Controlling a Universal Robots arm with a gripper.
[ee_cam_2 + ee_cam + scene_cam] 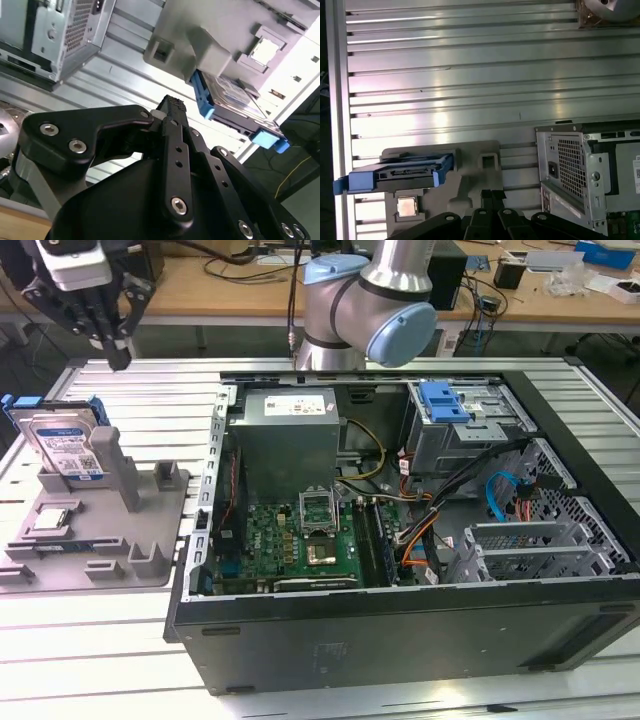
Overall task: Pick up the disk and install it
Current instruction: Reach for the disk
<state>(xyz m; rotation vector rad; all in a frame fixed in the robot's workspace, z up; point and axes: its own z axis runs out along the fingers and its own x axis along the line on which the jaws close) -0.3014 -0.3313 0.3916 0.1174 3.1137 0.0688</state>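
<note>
slatted aluminium table (90,670) — bare slats along its near edge, in front of the case and the fixture.

computer case (400,625) — open, lying on its side with the dark near wall toward the exterior camera. It fills the middle and the exterior view's right of the table.

grey fixture (120,550) — flat on the table at the exterior view's left. Its right edge is just beside the case wall, with a narrow strip of table between.

processor chip (52,521) — small silver square, flat in a recess of the fixture, near the foot of the disk.

disk (62,445) — on edge in the fixture, tilted back against a grey post, blue carrier frame around its edges. Its top edge is free with open air above. It shows in both wrist views (235,102) (400,172).

motherboard (290,540) — flat on the case floor.

power supply (290,430) — against the far wall of the case.

drive cage (470,435) — in the far right corner of the case in the exterior view, topped by a blue latch tab (445,400).

gripper (118,358) — black fingers pressed together with nothing between them, hanging beyond the fixture, above and to the exterior view's right of the disk's top edge, apart from it.

arm base (340,335) — behind the case.

wooden bench (230,280) — farthest back.
</note>
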